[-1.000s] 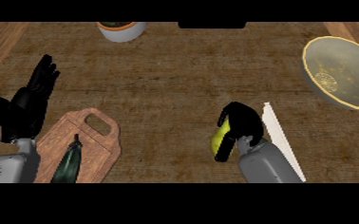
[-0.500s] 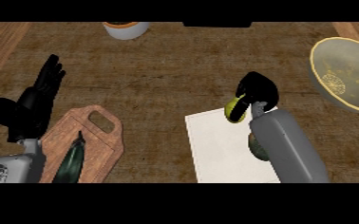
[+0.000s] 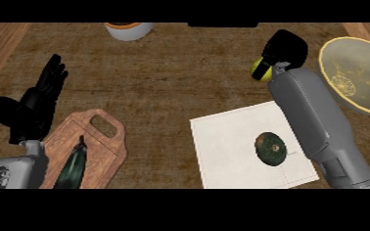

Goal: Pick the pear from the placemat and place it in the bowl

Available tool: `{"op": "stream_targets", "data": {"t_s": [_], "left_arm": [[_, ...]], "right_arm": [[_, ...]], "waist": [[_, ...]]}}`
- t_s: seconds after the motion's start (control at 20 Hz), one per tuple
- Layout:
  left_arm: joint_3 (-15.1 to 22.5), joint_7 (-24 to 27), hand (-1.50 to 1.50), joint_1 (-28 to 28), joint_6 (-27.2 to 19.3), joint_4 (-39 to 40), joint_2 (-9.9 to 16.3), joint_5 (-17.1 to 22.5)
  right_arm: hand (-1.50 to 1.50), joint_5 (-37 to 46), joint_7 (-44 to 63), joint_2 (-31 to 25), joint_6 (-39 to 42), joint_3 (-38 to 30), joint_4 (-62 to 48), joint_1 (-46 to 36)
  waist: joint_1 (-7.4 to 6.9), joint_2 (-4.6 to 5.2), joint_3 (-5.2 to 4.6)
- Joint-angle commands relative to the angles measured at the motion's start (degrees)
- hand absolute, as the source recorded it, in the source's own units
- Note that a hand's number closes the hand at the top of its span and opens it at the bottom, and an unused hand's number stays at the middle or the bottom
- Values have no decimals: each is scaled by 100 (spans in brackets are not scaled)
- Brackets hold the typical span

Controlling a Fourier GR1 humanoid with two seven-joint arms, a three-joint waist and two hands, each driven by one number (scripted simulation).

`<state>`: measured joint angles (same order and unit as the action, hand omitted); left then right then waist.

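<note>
Right hand (image 3: 286, 49), curled round the yellow-green pear (image 3: 259, 68), sits at two o'clock, just short of the bowl (image 3: 339, 61) at three, which shows a pale mark inside. Since half a second ago it has carried the pear off the placemat (image 3: 231, 151), exposing a dark round fruit (image 3: 270, 148). Left hand (image 3: 36, 103) rests open at nine.

Single view, from head height, looking steeply down on the wooden counter (image 3: 166, 78). Forearms enter from the lower edge. Frame spans from the cutting board (image 3: 90, 149) at lower left to the bowl (image 3: 347, 73) at the right edge; a plant pot sits at the top edge.
</note>
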<state>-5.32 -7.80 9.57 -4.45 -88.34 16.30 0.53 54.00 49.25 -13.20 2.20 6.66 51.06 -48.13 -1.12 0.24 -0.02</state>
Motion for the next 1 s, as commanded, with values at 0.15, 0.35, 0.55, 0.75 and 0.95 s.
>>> {"op": "stream_targets", "data": {"t_s": [0.15, 0.35, 0.55, 0.75, 0.95], "left_arm": [[-57, 47, 0, -95, -97, 68, -51, -63], [-307, 10, 0, -169, 217, 47, 239, 163], [-246, 58, 0, 98, 172, 210, 88, 96], [-191, -87, 0, -74, 177, -30, 31, 62], [-426, 5, 0, -39, 300, 35, 209, 133]], "right_arm": [[150, 1006, 1009, -513, -371, 215, 934, -791], [150, 905, 1046, -794, -327, -159, 1647, -699], [150, 1106, 1225, -877, -199, -432, 1537, -869], [150, 731, 633, -1349, -334, -983, 1831, -395], [150, 440, 6, -1434, -941, -1434, 1349, -158]], "waist": [[184, -83, -5], [188, -82, 1], [137, -33, 0], [141, -36, 4], [80, -16, 4]]}}
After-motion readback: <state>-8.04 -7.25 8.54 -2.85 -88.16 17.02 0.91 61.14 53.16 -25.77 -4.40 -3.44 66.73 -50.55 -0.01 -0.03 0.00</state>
